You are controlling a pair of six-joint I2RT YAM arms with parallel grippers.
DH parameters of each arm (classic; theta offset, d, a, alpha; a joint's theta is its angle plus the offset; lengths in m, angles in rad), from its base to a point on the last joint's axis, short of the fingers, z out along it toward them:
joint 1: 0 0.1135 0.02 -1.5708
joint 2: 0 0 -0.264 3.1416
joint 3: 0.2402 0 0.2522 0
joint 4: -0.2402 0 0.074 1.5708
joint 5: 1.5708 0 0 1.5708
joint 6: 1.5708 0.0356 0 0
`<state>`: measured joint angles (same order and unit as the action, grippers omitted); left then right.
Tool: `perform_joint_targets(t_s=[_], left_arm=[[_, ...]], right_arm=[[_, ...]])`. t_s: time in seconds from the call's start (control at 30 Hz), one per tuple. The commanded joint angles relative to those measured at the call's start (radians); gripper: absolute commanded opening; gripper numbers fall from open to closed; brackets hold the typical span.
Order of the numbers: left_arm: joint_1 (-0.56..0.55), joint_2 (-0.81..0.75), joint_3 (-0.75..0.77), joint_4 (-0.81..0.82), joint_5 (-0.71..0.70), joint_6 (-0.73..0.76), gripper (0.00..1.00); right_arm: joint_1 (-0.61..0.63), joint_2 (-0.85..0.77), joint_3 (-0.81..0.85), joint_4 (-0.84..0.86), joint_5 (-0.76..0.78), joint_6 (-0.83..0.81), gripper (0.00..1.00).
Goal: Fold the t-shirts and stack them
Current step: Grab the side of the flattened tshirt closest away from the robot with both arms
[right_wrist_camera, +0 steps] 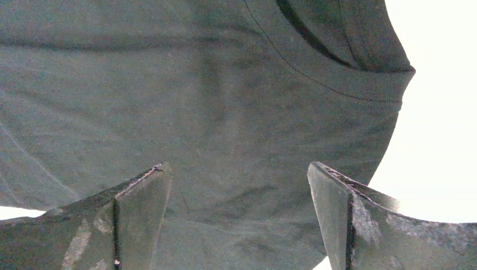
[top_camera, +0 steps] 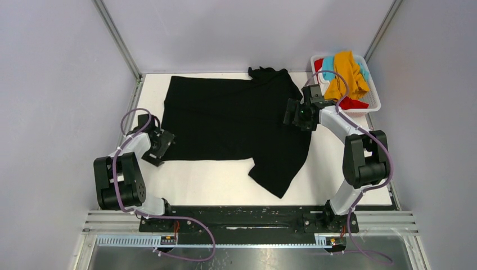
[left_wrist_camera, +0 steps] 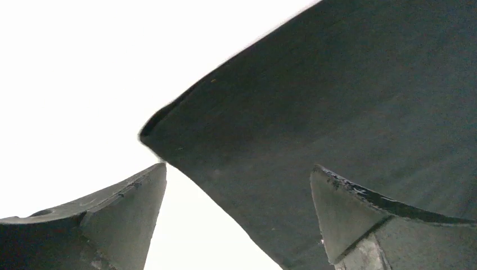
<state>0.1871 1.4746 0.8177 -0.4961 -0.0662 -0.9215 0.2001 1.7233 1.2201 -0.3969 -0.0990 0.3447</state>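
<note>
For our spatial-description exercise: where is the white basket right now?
In the top view, the white basket sits at the far right corner of the table, just beyond the right gripper and right of the black t-shirt.

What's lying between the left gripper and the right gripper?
The black t-shirt, spread across the table, as the top view shows.

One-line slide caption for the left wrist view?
Open left gripper fingers frame a corner of the black t-shirt on the white table.
</note>
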Motion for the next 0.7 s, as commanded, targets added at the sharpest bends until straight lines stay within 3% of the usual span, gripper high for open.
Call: perform_joint_targets(t_s=[0.0, 0.17, 0.23, 0.47, 0.5, 0.67], left_arm=[[-0.006, -0.012, -0.005, -0.006, -0.059, -0.072, 0.99], [-0.006, 0.042, 0.022, -0.069, -0.151, -0.115, 0.85], [-0.006, 0.066, 0.034, -0.067, -0.153, -0.129, 0.74], [-0.006, 0.107, 0.050, -0.038, -0.136, -0.151, 0.05], [-0.006, 0.106, 0.052, -0.038, -0.138, -0.151, 0.00], [-0.006, 0.081, 0.049, -0.037, -0.137, -0.127, 0.00]], right_arm=[[0.005, -0.022, -0.007, 0.038, -0.013, 0.004, 0.99], [0.006, -0.030, -0.014, 0.027, 0.012, 0.002, 1.00], [0.006, -0.032, -0.014, 0.019, 0.025, 0.003, 1.00], [0.007, -0.076, -0.034, -0.024, 0.043, -0.010, 1.00], [0.013, -0.092, -0.044, -0.034, 0.051, -0.014, 1.00], [0.112, -0.160, -0.088, -0.117, 0.091, -0.081, 0.99]])
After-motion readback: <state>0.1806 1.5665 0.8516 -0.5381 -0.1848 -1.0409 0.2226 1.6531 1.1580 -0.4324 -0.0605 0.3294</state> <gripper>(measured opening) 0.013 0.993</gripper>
